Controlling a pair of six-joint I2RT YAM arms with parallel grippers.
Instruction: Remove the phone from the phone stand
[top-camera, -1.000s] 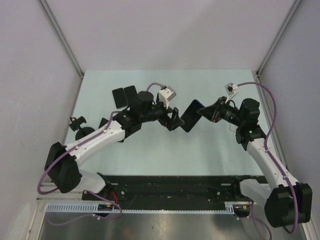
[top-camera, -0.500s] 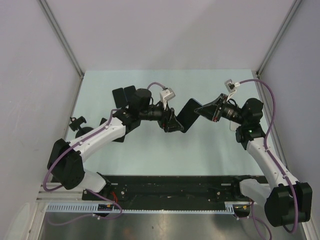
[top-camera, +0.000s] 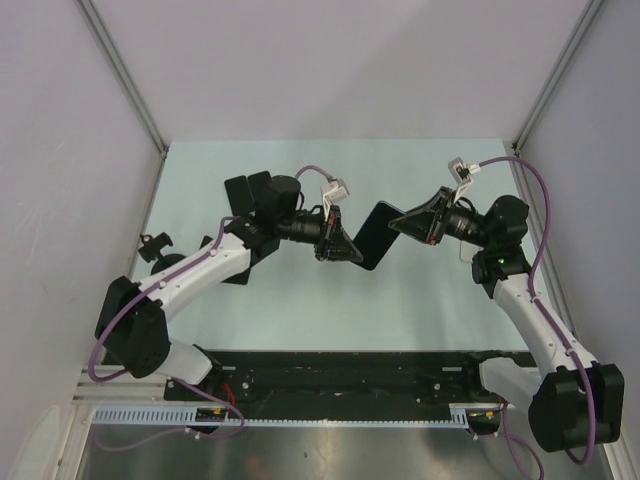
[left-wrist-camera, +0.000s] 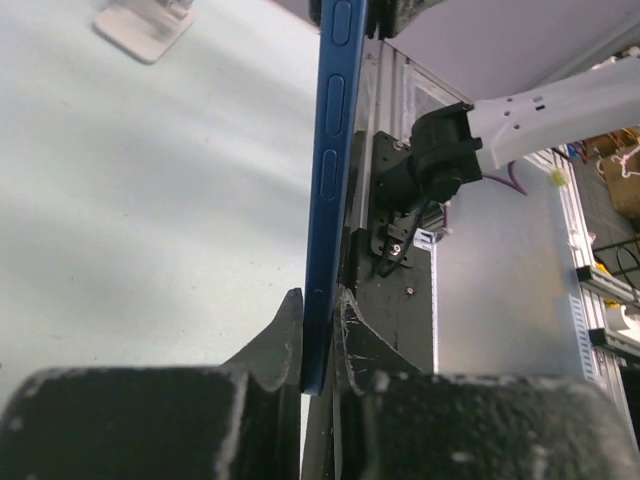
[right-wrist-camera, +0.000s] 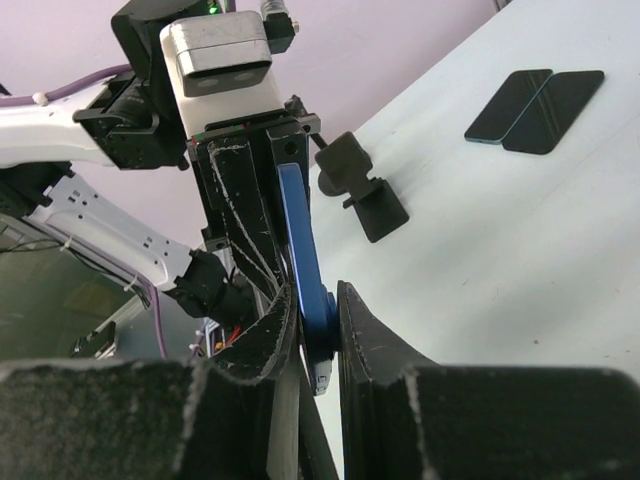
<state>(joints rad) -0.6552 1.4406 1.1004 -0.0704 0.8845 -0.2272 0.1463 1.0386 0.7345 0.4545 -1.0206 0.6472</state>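
Observation:
A blue phone (top-camera: 368, 238) hangs in the air over the middle of the table, held at both ends. My left gripper (top-camera: 335, 245) is shut on its left end; in the left wrist view the phone's edge (left-wrist-camera: 330, 200) runs up from between the jaws (left-wrist-camera: 320, 330). My right gripper (top-camera: 402, 222) is shut on the other end, and the right wrist view shows the phone (right-wrist-camera: 300, 250) pinched between its fingers (right-wrist-camera: 318, 320). A black phone stand (top-camera: 155, 247) sits far left on the table, seen also in the right wrist view (right-wrist-camera: 362, 190), apart from the phone.
Two dark phones (top-camera: 250, 192) lie flat side by side at the back left, also visible in the right wrist view (right-wrist-camera: 535, 98). A small white stand-like piece (left-wrist-camera: 150, 25) rests on the table. The black rail (top-camera: 340, 372) runs along the near edge.
My left gripper has gone from open around the phone's left end to shut on it, and shifted slightly toward the near edge. The right gripper has kept its hold.

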